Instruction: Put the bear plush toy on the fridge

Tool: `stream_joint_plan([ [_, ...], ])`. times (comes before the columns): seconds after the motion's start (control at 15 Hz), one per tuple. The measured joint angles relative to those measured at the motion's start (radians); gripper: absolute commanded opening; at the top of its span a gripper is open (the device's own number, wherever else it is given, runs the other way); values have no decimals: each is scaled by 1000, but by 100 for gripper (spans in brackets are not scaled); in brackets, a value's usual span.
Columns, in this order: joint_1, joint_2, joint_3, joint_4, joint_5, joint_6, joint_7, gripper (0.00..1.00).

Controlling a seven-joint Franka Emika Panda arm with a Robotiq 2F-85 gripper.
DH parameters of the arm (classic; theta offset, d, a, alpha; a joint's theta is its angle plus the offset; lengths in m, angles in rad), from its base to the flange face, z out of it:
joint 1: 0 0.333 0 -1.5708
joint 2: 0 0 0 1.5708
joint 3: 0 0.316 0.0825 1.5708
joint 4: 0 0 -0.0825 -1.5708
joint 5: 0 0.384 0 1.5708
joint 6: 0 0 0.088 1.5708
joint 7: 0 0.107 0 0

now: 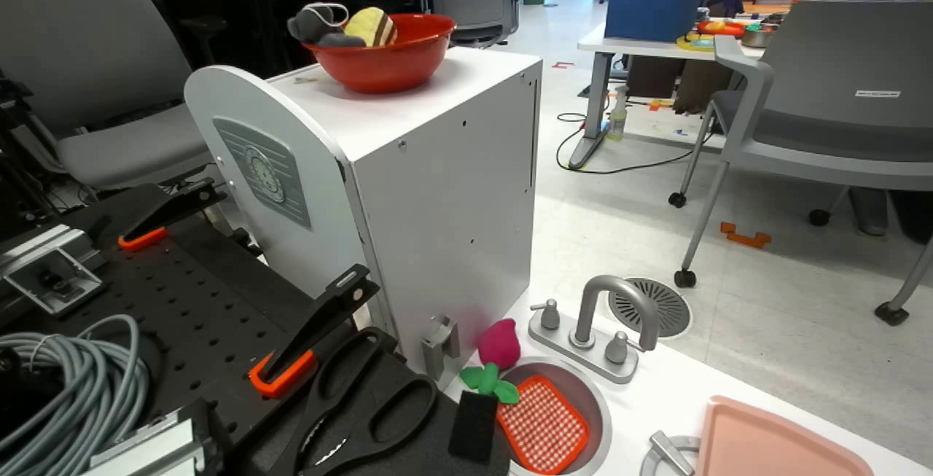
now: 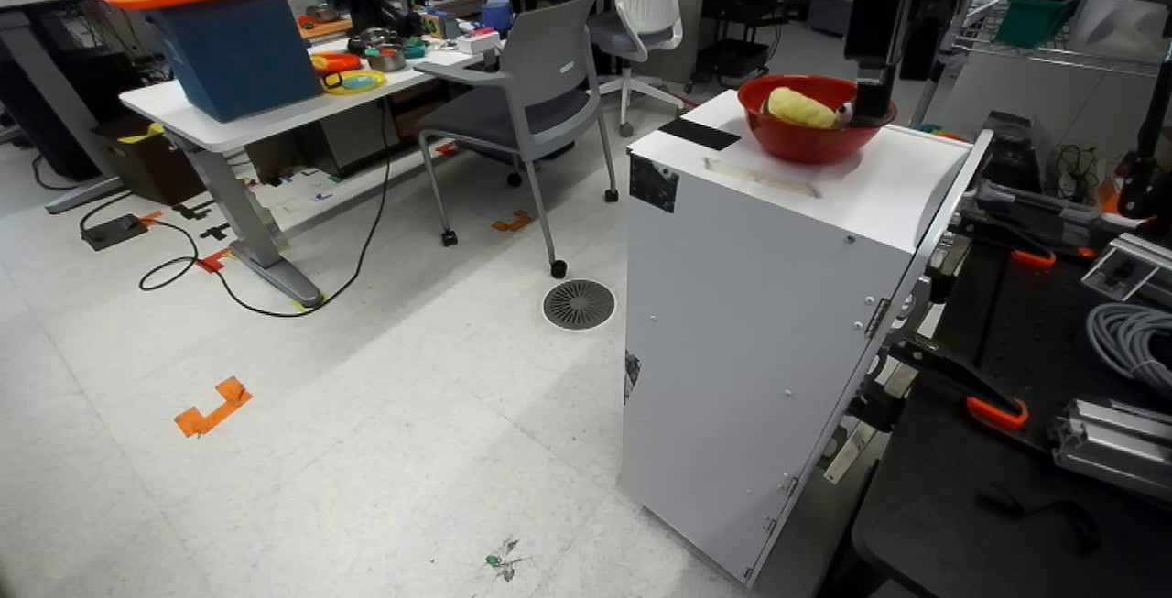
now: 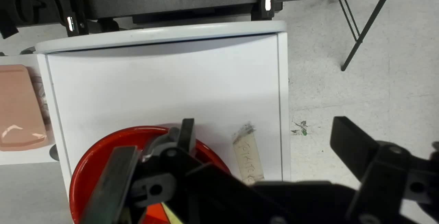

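Note:
The fridge (image 1: 452, 192) is a tall white box with a rounded door; it stands in both exterior views (image 2: 732, 342), and its top fills much of the wrist view (image 3: 164, 86). A red bowl (image 1: 408, 60) sits on its top. The bear plush toy (image 1: 315, 25), a grey soft lump, lies at the bowl's rim; part shows in the wrist view (image 3: 159, 143), partly hidden by a finger. My gripper (image 3: 265, 131) is open, its fingers wide apart: one over the bowl's edge, the other past the fridge's side. An exterior view shows part of it (image 2: 874, 103) at the back of the bowl.
A yellow piece (image 1: 372, 27) lies in the bowl. A black table with clamps (image 1: 219, 330) stands against the door side. A toy sink (image 1: 605, 418) with faucet adjoins the fridge. Chairs (image 2: 540, 76) and a white desk (image 2: 183, 122) stand behind.

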Motion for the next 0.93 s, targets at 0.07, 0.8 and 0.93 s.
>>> stream_joint_plan([
  [0.07,0,-11,0,-2,-3,0,4,100],
  [0.8,0,-243,9,-140,-37,2,107,100],
  [0.93,0,-273,9,-166,-37,4,113,100],
])
